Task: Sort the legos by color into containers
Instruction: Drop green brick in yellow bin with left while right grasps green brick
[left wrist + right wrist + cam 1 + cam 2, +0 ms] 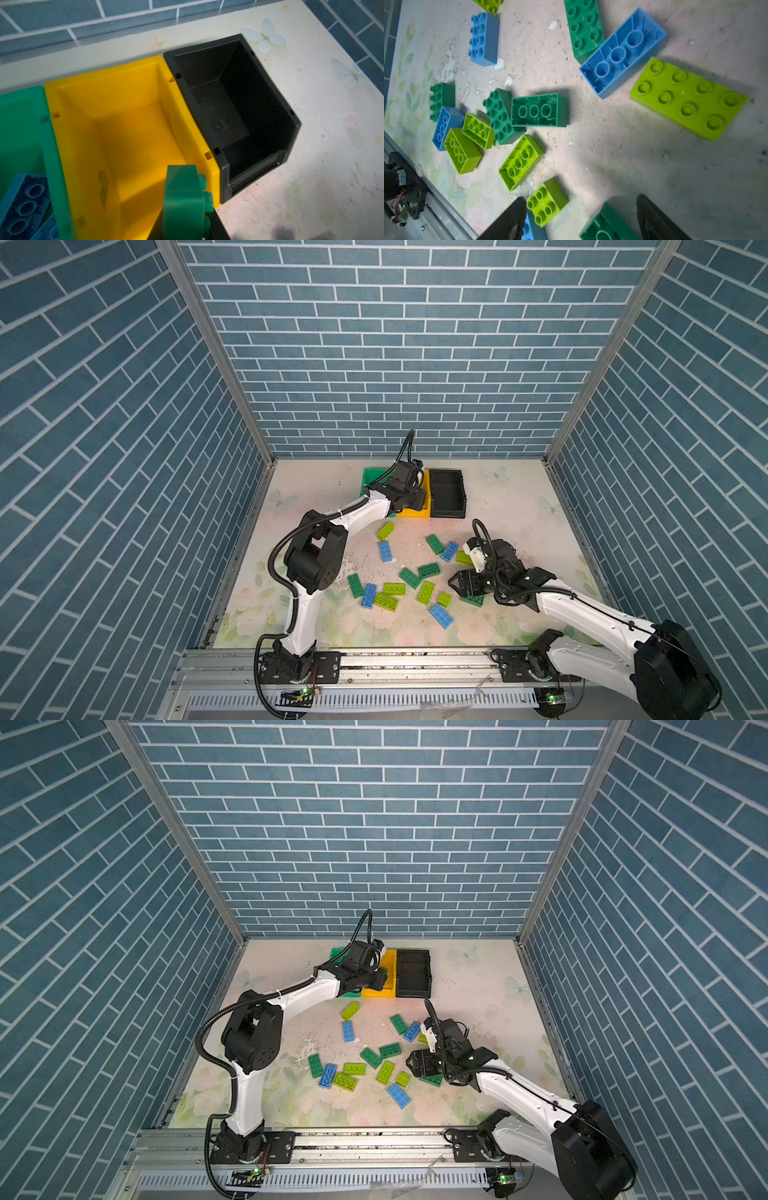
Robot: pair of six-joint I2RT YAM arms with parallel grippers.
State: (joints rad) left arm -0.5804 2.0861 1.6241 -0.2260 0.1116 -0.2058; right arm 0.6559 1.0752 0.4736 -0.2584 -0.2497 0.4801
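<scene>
Three bins stand in a touching row at the back: a green bin, a yellow bin and a black bin. The black one holds nothing.

Fifteen bricks lie loose mid-table in both top views: six lime bricks, five dark green bricks and four blue bricks. At least two more bricks, both blue, show inside the green bin.

The left gripper is clamped on a sixteenth brick, the held brick. It is dark green and hangs over the yellow bin's front corner, beside the black bin.

The right gripper hangs over the loose bricks. Its fingers are wide apart and hold nothing.

The table is pale, printed with flowers and butterflies, and scuffed and flecked in the middle. Blue brick-pattern walls close three sides. A metal rail along the front carries both arm bases.
</scene>
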